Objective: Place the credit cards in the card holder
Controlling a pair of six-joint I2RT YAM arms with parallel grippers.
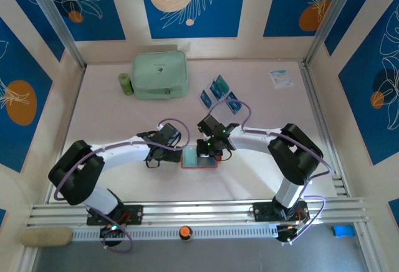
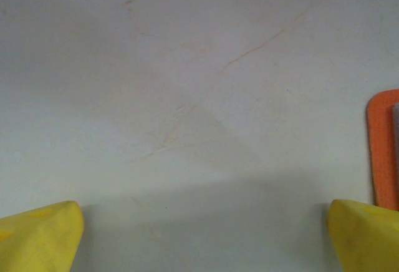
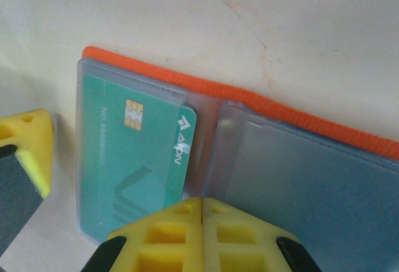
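The right end effector is pressing its fingers together, empty, over the open orange card holder; the left end effector is hanging spread wide beside it, empty.

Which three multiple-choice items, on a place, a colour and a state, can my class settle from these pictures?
1. Where does the orange card holder lie?
A at the far wall
B on the table, beside both hands
C on the near rail

2. What colour is the credit card tucked inside it?
A red
B black
C teal

3. How do the right hand's fingers stand?
A shut together
B wide apart
C clamped on a pen

Answers:
1 B: its orange edge lies next to the left hand, and the right hand is just over it.
2 C: the right wrist view shows it plainly teal.
3 A: the yellow tips meet with no gap.
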